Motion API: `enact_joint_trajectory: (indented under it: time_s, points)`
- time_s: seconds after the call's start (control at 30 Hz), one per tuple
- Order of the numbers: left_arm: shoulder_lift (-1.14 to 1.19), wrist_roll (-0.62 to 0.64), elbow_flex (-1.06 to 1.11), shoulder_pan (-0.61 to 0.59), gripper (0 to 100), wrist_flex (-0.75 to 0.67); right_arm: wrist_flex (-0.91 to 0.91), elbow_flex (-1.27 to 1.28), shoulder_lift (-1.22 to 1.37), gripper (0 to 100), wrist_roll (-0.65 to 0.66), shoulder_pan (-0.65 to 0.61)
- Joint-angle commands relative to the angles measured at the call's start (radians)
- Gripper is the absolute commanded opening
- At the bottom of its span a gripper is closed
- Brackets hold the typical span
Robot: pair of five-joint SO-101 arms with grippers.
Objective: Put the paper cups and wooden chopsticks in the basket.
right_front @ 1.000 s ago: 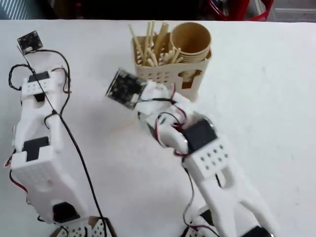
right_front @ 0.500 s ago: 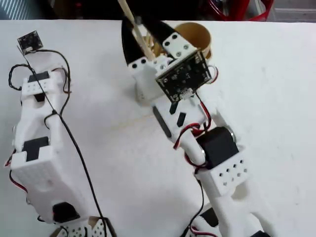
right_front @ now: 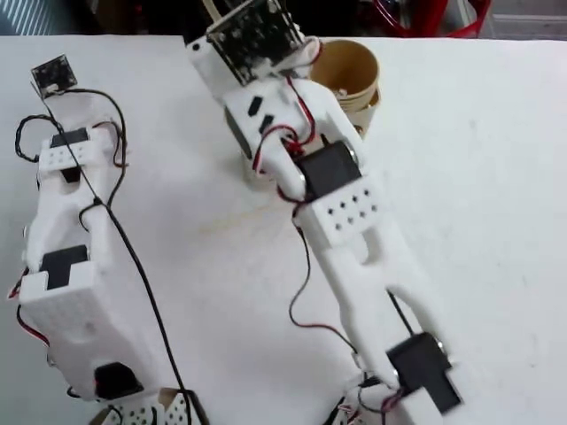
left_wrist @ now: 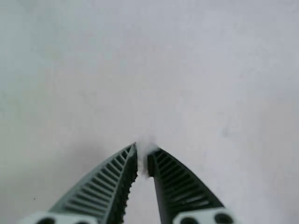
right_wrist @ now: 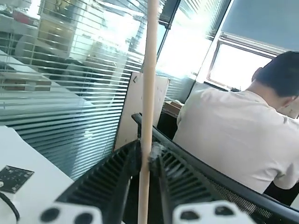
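Right of the right arm [right_front: 354,230] the table [right_front: 487,195] lies bare, giving open passage to the paper cups [right_front: 347,69] from that side. The right arm itself runs slantwise from the near edge to the far edge and bars approach to the cups from the near side. The left arm [right_front: 66,221] and its black cable [right_front: 142,283] occupy the left strip. Between the arms is a wedge of table with a wooden chopstick on it. Bare surface lies ahead of the left gripper [left_wrist: 142,161].
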Motion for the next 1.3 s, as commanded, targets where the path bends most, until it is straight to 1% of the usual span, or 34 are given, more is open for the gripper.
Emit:
enact_joint_trajectory:
  time_s: [0.0,0.13,0.23,0.37,0.43,0.63,0.7,0.77,0.87,0.9,0.97,1.07,1.13,1.2,1.27]
  points:
    - [-0.010,0.002,-0.041,0.012,6,-0.017,-0.022,-0.087,0.061,1.8,0.017,0.039]
    - [-0.010,0.002,-0.041,0.012,6,-0.017,-0.021,-0.089,0.104,1.8,0.020,0.044]
    - [-0.010,0.002,-0.041,0.012,6,-0.017,0.015,-0.097,0.102,2.0,0.020,0.041]
    - [-0.010,0.002,-0.041,0.012,6,-0.017,0.035,-0.097,0.102,10.3,0.020,0.044]
    - [-0.010,0.002,-0.040,0.012,6,-0.017,0.054,-0.098,0.101,12.5,0.018,0.042]
    - [-0.010,0.002,-0.040,0.012,6,-0.017,0.087,-0.124,0.099,10.4,0.020,0.042]
    - [-0.010,0.002,-0.040,0.012,6,-0.017,0.127,-0.124,0.082,10.1,0.021,0.041]
    - [-0.010,0.002,-0.040,0.012,6,-0.017,0.237,-0.124,0.039,7.5,0.021,0.041]
    - [-0.018,0.000,-0.037,0.012,6,-0.006,0.481,-0.120,-0.062,1.2,0.021,0.041]
    - [-0.019,-0.014,-0.041,0.013,6,0.014,0.578,-0.117,-0.099,1.7,0.021,0.044]
    - [-0.019,-0.084,-0.061,0.030,6,0.074,0.777,-0.117,-0.157,2.6,0.021,0.050]
    - [-0.019,-0.204,-0.140,0.081,6,0.227,1.070,-0.094,-0.232,2.6,0.021,0.073]
    - [-0.019,-0.269,-0.209,0.114,6,0.348,1.225,-0.057,-0.280,1.8,0.021,0.110]
    - [-0.019,-0.338,-0.287,0.150,6,0.483,1.320,0.028,-0.340,1.7,0.021,0.180]
    - [-0.015,-0.445,-0.353,0.189,6,0.623,1.334,0.169,-0.426,1.8,0.021,0.269]
